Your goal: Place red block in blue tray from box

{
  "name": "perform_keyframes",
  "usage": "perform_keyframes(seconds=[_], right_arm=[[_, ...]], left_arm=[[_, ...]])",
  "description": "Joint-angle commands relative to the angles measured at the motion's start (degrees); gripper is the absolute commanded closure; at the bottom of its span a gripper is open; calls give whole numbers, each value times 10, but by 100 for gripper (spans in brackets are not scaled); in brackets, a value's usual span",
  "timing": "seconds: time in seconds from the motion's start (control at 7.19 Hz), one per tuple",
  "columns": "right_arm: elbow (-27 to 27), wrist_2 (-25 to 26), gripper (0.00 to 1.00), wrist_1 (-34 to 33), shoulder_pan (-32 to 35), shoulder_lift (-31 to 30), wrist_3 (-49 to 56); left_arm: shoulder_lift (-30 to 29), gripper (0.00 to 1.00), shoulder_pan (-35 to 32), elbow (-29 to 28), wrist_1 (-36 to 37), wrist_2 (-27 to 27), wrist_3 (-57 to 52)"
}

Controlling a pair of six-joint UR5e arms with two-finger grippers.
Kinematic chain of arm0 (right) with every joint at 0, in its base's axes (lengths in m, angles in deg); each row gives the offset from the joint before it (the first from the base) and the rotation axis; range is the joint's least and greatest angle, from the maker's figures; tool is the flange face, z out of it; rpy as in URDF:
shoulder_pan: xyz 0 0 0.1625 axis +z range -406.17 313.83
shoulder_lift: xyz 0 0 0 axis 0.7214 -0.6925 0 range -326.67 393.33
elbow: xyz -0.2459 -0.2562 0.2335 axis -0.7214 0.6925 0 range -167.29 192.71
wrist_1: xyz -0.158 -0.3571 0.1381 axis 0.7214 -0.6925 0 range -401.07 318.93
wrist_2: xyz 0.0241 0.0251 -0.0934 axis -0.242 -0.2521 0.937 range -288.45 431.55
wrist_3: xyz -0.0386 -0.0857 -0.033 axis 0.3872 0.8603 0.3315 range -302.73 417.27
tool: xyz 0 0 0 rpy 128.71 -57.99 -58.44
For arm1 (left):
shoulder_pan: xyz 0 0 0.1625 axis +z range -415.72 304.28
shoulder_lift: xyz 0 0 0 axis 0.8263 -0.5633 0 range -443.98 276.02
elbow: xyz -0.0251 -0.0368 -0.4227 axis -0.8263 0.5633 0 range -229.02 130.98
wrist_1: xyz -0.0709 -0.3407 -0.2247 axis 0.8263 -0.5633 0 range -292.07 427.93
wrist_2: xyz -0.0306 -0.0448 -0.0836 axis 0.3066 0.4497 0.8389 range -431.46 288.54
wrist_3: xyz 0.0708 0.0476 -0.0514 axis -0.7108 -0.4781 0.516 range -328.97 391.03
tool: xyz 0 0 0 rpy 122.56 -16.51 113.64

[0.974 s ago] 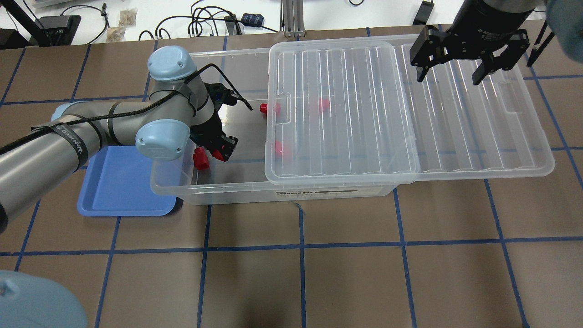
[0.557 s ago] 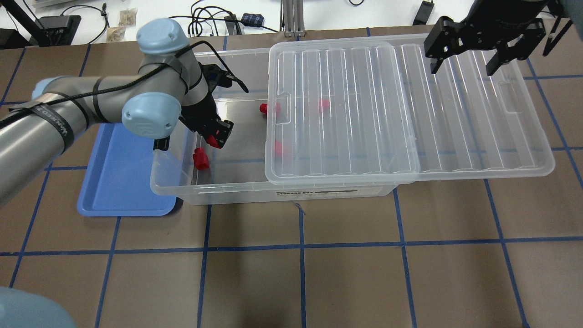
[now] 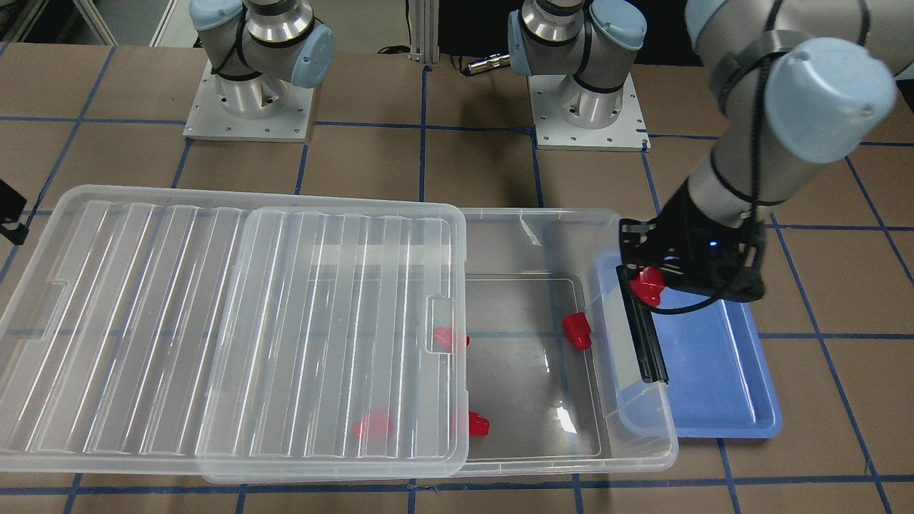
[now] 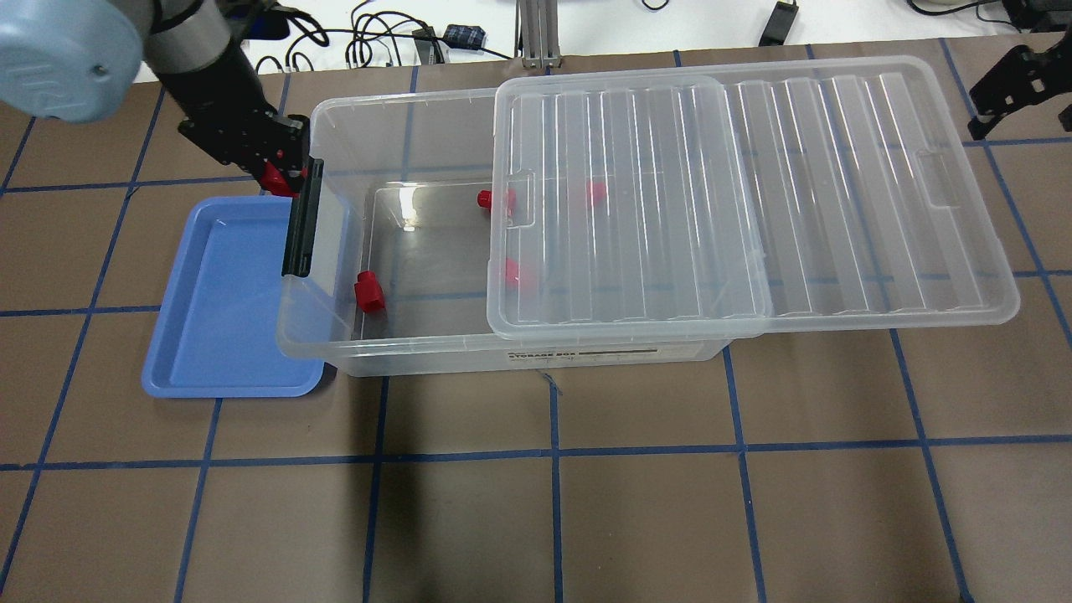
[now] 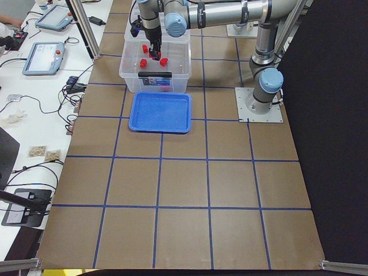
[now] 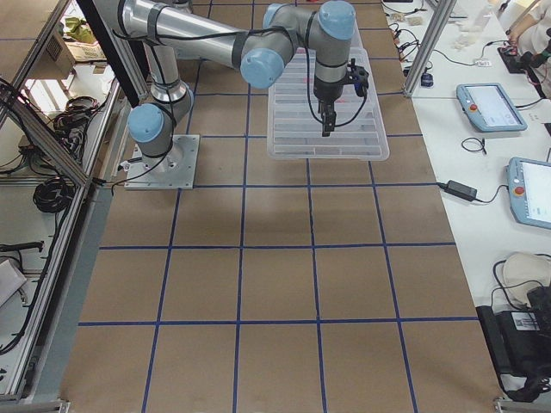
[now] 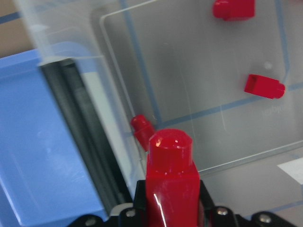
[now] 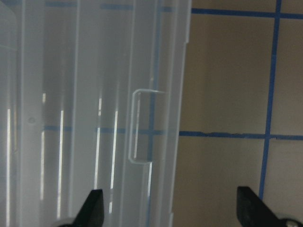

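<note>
Your left gripper (image 3: 645,280) is clamping one red block (image 7: 170,177) between its fingers, with the round stub pointing away from the wrist. It is hanging in the air over the spot where the latch end of the box (image 4: 335,339) meets the blue tray (image 4: 218,318). The tray is lying on the table just beside that end of the box, and the box's rim is overhanging the tray's near edge. The black latch (image 4: 301,218) is standing along that end wall, close below the held block. The ribbed lid (image 4: 754,193) is lying slid sideways, covering the far part of the box and sticking out past its other end. On the uncovered floor you are seeing one loose block (image 4: 368,291) near the latch end and another (image 4: 485,199) at the lid's edge. Two more (image 4: 593,193) are showing dimly through the lid. Your right gripper (image 8: 171,215) is hovering with its fingers spread wide and nothing between them, above the far edge of the lid, well apart from the tray.
</note>
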Motion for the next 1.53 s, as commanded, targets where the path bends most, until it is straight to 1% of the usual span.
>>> perform_keyframes(seconds=[0.0, 0.14, 0.28, 0.42, 0.7, 0.83, 1.11, 1.39], right_arm=[[-2, 1, 0, -36, -58, 50, 91], [-7, 3, 0, -60, -61, 79, 120], [-7, 1, 0, -69, -65, 98, 120], [-7, 1, 0, -69, -65, 104, 113], [-7, -7, 0, -63, -57, 106, 86], [-16, -12, 0, -66, -45, 106, 68], [-23, -11, 0, -74, -17, 105, 47], [-23, -12, 0, -74, 7, 104, 39]], left_arm=[[2, 100, 114, 12, -5, 3, -7], [-9, 100, 142, 23, -3, 3, -37], [-21, 100, 150, 46, 5, 2, -70], [-30, 100, 150, 77, 49, 2, -70], [-62, 100, 151, 143, 163, 2, -71], [-72, 100, 151, 156, 182, 2, -72], [-110, 100, 155, 157, 203, 1, -72], [-136, 100, 156, 157, 209, 1, -73]])
